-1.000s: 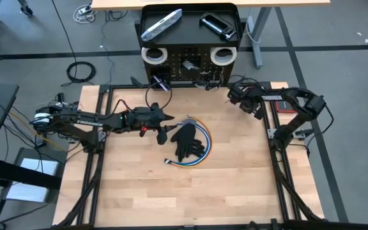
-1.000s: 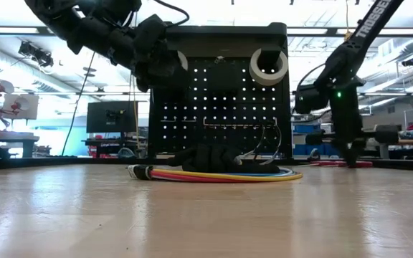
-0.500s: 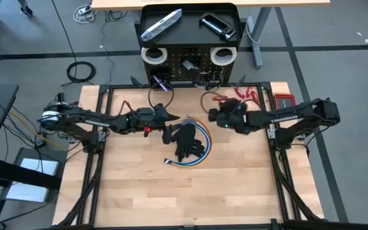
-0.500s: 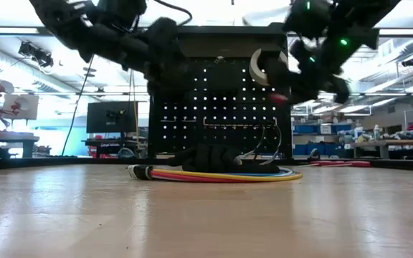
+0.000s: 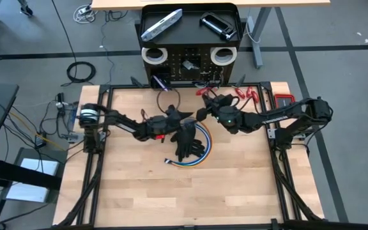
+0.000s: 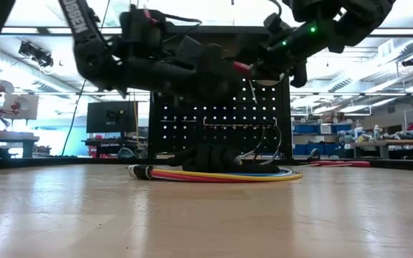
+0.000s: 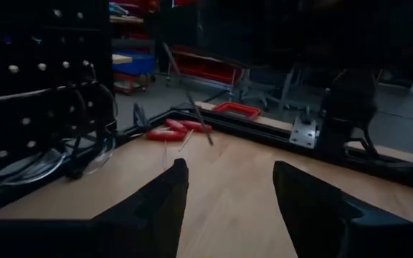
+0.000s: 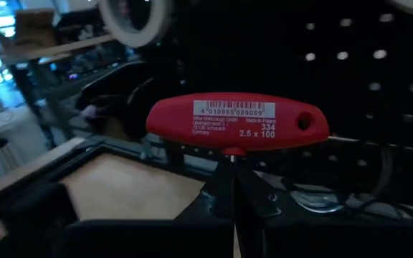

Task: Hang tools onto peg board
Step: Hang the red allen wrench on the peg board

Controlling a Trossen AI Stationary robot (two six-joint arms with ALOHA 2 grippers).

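The black peg board (image 5: 190,64) stands at the table's far edge with two white tape rolls (image 5: 153,55) on its face. A silver bar (image 5: 161,24) and a black clamp (image 5: 217,24) lie in its top tray. My right gripper (image 5: 204,106) hovers in front of the board, shut on a red T-handled tool (image 8: 239,122). My left gripper (image 7: 228,188) is open and holds nothing, just left of a black glove (image 5: 187,139) that lies on a coil of coloured cables (image 5: 200,152). More red-handled tools (image 5: 245,94) lie at the far right of the table. My right gripper pinches the red-handled tool between its two fingers by the thin dark shaft right under the handle (image 8: 228,163). The red crossbar handle (image 6: 241,68) sits beyond the fingertips, level and facing the peg board. The tool is lifted clear of the table.
A small red tray (image 5: 285,101) sits at the table's far right corner. Wire hooks and a purple-handled tool (image 5: 160,82) hang low on the peg board. Bare wood (image 5: 184,191) fills the near half of the table.
My right gripper has swung from the table's far right corner toward the left, rising and rolling its wrist, and now carries the red-handled tool in front of the peg board. My left gripper has gone right and down toward the glove, staying open.
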